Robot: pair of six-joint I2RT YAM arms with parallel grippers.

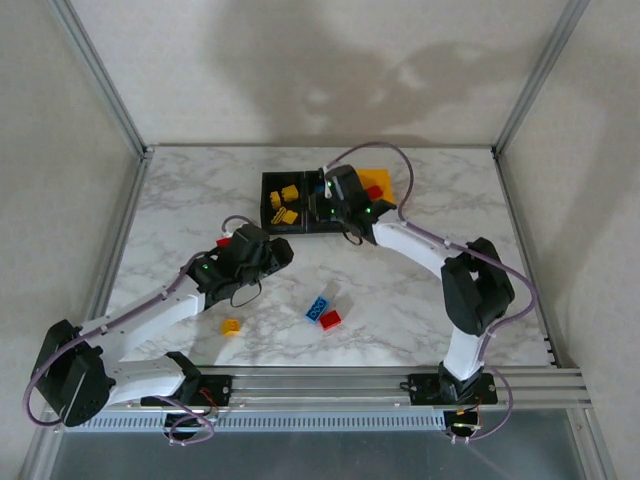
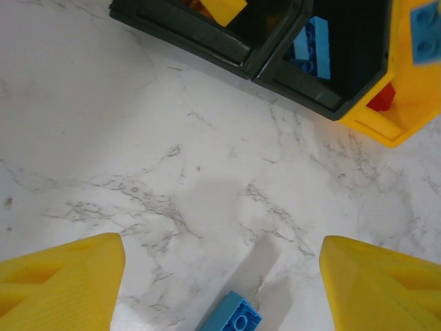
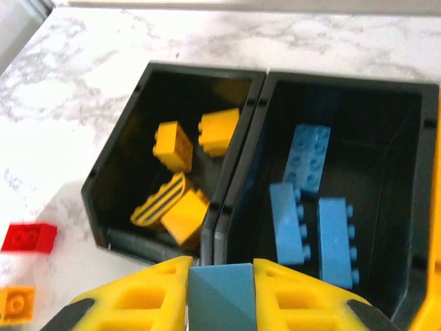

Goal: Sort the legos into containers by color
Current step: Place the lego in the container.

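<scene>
Blue brick [image 3: 220,289] pinched in right gripper [image 3: 220,302], hovering at near rim of middle bin [image 3: 344,78]. Imo nudge forward over blue bricks [image 3: 306,158] inside, then release. Left gripper [image 2: 220,279] spread wide, near side of bin, loose blue brick [image 2: 231,318] under it.

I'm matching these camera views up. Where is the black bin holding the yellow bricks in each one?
Top external: the black bin is upper centre, at the left end of the row.
Left wrist: the bin is at the top edge, left of centre.
Right wrist: the bin is in the left half, above the right end effector gripping a blue brick.
Shared landmark: the blue-filled bin joined on its right.
</scene>
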